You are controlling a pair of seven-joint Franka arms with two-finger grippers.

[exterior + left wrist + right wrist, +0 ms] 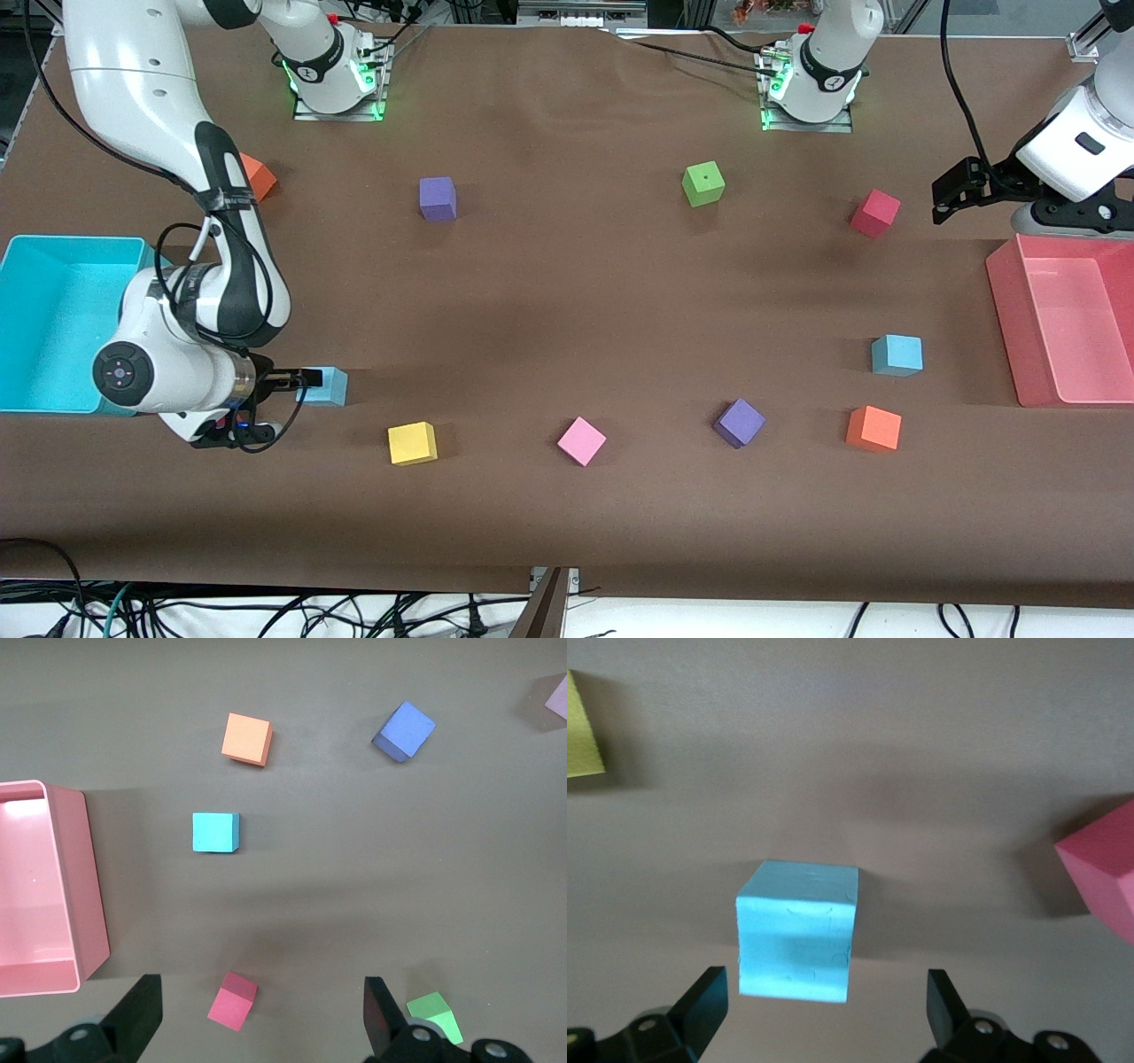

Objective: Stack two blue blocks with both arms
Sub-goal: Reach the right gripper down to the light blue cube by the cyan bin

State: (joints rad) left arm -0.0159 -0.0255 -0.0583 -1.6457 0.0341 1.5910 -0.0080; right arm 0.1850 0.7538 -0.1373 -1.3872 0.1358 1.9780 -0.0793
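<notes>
Brown surface [567, 301] was seen strewn with coloured cubes. First blue block [797, 930] lay just ahead of the right pincer [824, 1001], which was spread wide and empty, judged mid-approach; lowering and closing would be needed next. Left pincer [261, 1010], also wide and empty, waited above; the second blue block [215, 832] lay below it.

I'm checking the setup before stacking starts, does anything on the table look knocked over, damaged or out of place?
Nothing stands out. The coloured cubes sit scattered but flat on the brown table, a few turned at an angle, like the pink cube. Both blue blocks look intact, and the two bins sit upright.
</notes>
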